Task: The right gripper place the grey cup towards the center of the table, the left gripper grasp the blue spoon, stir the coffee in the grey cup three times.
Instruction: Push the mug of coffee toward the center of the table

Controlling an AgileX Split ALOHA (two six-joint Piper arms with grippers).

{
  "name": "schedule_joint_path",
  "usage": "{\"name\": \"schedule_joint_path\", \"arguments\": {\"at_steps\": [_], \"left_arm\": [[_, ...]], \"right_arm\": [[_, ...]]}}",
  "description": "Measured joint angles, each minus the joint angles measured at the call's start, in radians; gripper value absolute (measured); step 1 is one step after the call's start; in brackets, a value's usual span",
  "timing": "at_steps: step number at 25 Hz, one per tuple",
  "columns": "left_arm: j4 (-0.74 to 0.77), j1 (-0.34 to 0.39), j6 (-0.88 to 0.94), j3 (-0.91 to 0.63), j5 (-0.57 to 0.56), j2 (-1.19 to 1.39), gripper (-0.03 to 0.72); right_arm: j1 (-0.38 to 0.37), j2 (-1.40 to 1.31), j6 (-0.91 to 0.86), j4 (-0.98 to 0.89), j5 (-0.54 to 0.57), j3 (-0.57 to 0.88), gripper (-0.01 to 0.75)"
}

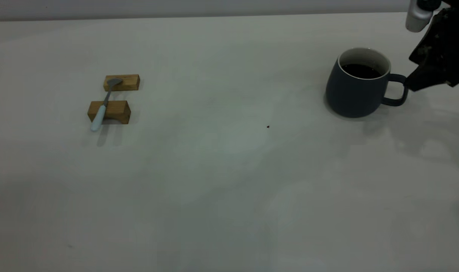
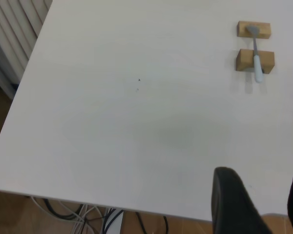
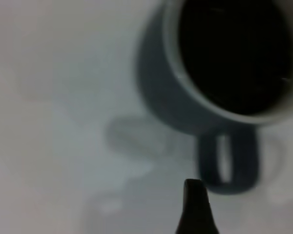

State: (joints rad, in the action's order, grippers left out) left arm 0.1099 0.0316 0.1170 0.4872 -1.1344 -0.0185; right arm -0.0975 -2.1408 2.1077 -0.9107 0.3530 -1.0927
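Observation:
The grey cup stands upright at the table's far right, with dark coffee inside and its handle turned to the right. My right gripper is right at the handle's outer side, open. The right wrist view shows only one of its fingers, just short of the handle and beside it. The blue spoon lies across two wooden blocks on the left. My left gripper hovers open and empty over the table edge, far from the spoon.
The two tan wooden blocks carry the spoon, its bowl on the far one. A tiny dark speck lies near the table's middle. Cables hang under the table edge.

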Motion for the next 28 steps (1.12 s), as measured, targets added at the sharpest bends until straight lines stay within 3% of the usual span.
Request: {"name": "schedule_joint_path", "arguments": {"at_steps": [7,20,24,28], "left_arm": [[0.000,0.000,0.000,0.000,0.000,0.000,0.359],[0.000,0.000,0.000,0.000,0.000,-0.001,0.359],[0.000,0.000,0.000,0.000,0.000,-0.001,0.359],[0.000,0.000,0.000,0.000,0.000,-0.001,0.359]], "right_arm": [[-0.040,-0.069,0.021,-0.040,0.085,-0.063,0.551],[-0.040,-0.192,0.021,-0.115,0.114,-0.155,0.508],[-0.040,-0.210,0.021,-0.115,0.114,-0.156,0.415],[-0.040,-0.219,0.024,-0.113,0.119,-0.156,0.208]]}}
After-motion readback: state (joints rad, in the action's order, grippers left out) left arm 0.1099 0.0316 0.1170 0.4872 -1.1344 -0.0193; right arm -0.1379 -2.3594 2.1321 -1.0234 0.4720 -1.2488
